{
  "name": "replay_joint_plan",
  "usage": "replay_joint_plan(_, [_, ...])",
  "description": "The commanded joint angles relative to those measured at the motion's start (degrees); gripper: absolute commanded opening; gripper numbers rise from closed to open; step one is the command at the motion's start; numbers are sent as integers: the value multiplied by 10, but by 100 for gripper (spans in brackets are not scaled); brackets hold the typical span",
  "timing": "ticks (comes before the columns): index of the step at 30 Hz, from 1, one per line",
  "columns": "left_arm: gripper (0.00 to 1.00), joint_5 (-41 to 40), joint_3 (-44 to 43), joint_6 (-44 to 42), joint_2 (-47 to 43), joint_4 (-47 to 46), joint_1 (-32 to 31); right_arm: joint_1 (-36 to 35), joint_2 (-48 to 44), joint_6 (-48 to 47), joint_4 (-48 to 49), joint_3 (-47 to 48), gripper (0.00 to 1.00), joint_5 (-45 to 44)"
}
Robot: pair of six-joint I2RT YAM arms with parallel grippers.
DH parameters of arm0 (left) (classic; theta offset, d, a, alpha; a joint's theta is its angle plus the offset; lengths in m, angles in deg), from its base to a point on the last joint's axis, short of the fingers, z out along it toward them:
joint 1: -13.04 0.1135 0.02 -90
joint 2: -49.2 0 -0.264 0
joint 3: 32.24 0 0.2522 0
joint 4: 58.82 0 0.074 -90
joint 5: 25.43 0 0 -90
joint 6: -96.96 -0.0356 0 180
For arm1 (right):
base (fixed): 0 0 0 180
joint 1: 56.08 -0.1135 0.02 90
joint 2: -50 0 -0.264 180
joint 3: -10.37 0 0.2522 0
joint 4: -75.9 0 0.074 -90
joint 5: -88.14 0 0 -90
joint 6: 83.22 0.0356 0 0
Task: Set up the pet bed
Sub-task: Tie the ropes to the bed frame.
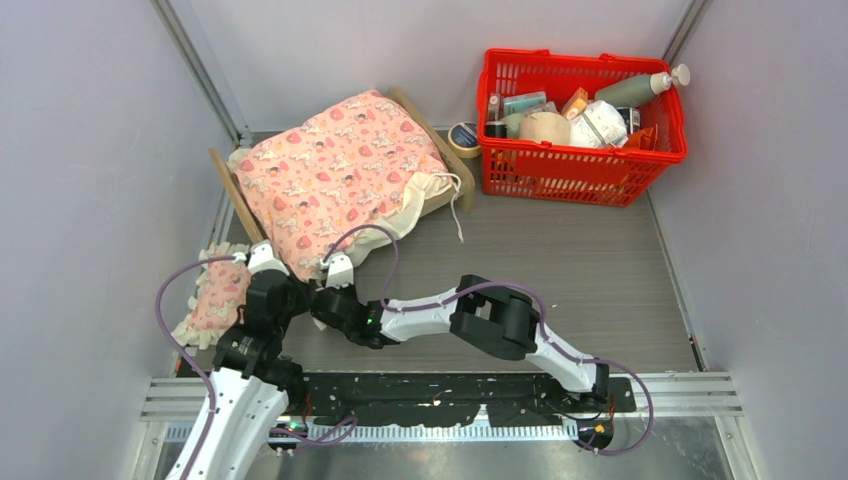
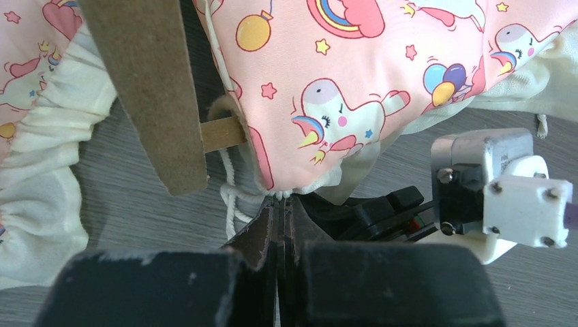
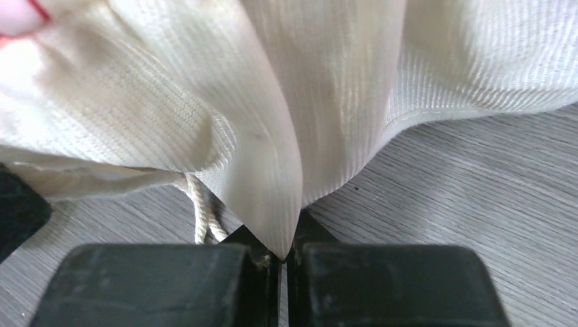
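Pink blanket (image 1: pixel 335 170) is draped over the pet bed (image 1: pixel 228 185), sited far left beside the red basket (image 1: pixel 580 172). Its near hem is pinched by left gripper (image 2: pixel 281 199) jaws, its cream frill by right gripper (image 3: pixel 284 255) jaws, presumably for spreading it flat.

Count:
- 1 light plywood pet bed (image 1: pixel 232 190)
- on it: 1 pink unicorn-print blanket with cream frill (image 1: pixel 335 170)
- near-left of bed: 1 small pink frilled pillow (image 1: pixel 215 300)
- right of bed: 1 tan tape roll (image 1: pixel 463 138), 1 red plastic basket (image 1: pixel 580 165)
- 2 white-and-black robot arms: left arm (image 1: pixel 235 410), right arm (image 1: pixel 495 318)
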Motion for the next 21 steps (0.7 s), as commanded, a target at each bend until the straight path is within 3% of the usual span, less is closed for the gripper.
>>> replay_joint_plan(1, [0, -6, 1, 20, -6, -6, -1, -3, -22, -39, 113, -83, 5, 7])
replay_joint_plan(4, [0, -13, -8, 15, -14, 10, -1, 6, -86, -105, 283, -203, 5, 51])
replay_joint_plan(7, [0, -12, -17, 13, -26, 21, -1, 12, -123, -157, 427, -255, 5, 107])
replay_joint_plan(11, [0, 1, -22, 19, -39, 23, -1, 11, -119, -169, 503, -271, 5, 172])
replay_joint_plan(21, [0, 2, -34, 14, -35, 45, -1, 13, -104, -184, 563, -258, 5, 252])
